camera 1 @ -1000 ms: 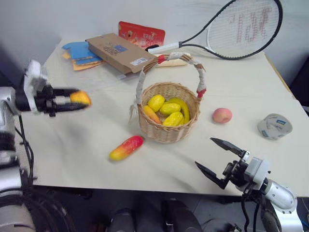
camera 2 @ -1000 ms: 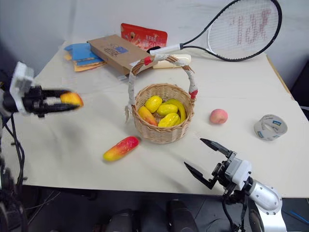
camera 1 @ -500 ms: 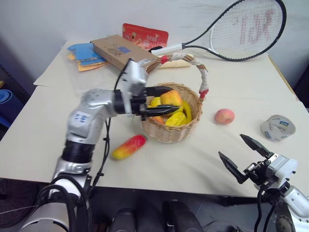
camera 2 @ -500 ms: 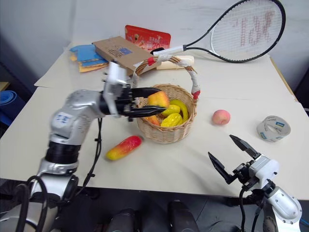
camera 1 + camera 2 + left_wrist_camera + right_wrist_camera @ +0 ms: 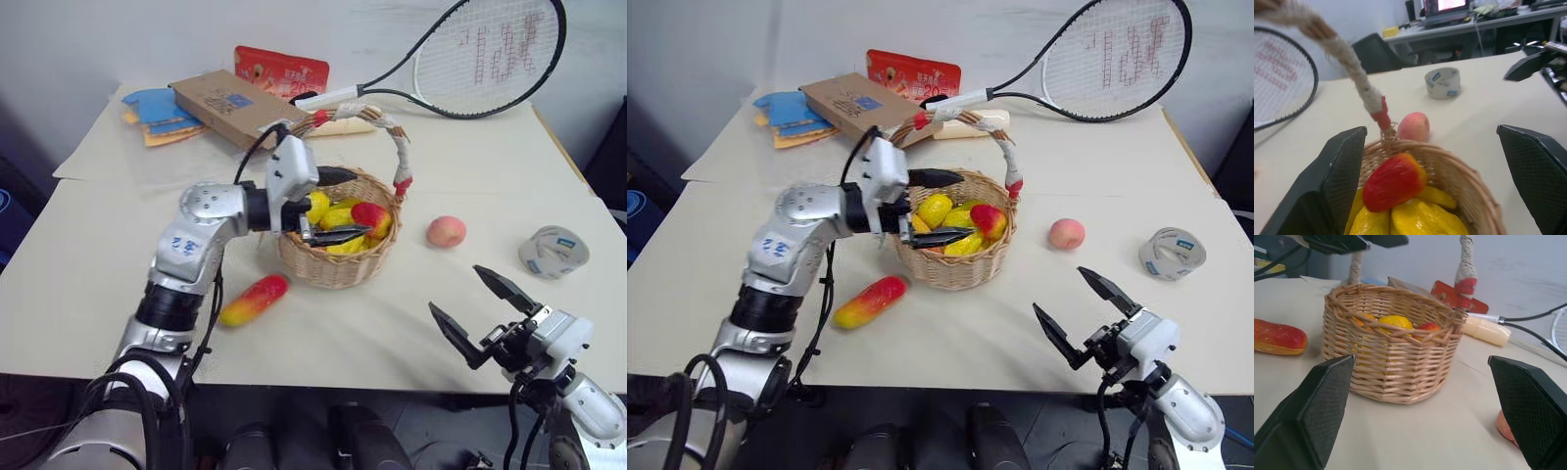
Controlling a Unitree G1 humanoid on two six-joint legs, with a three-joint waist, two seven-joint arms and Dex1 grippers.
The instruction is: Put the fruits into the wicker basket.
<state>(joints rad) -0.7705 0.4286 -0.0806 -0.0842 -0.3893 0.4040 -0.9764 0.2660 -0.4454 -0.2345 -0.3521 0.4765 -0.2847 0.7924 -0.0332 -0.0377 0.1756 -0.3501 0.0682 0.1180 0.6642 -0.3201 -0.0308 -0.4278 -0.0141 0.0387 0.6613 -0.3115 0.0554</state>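
The wicker basket [image 5: 338, 269] stands mid-table, with yellow fruits [image 5: 338, 213] inside. A small red-yellow apple [image 5: 369, 214] lies on top of them, free of any grip. My left gripper [image 5: 338, 206] reaches in level over the basket's left rim, open, one finger to each side of the fruit pile. The apple [image 5: 1393, 181] sits just past its fingers in the left wrist view. A pink peach [image 5: 446, 231] rests on the table right of the basket, and a long red-yellow mango [image 5: 255, 299] lies to the basket's front left. My right gripper [image 5: 480, 311] hovers open near the front right edge, empty.
A grey tape roll [image 5: 554, 252] sits at the far right. A tennis racket [image 5: 470, 59], a cardboard box [image 5: 230, 106], a red packet [image 5: 279, 69] and blue items [image 5: 157, 103] lie along the back. The basket's tall handle [image 5: 397, 147] arches over it.
My left gripper swung from the far left to over the basket carrying the apple, then opened. The apple now lies in the basket. The right gripper has moved to the right, away from the basket.
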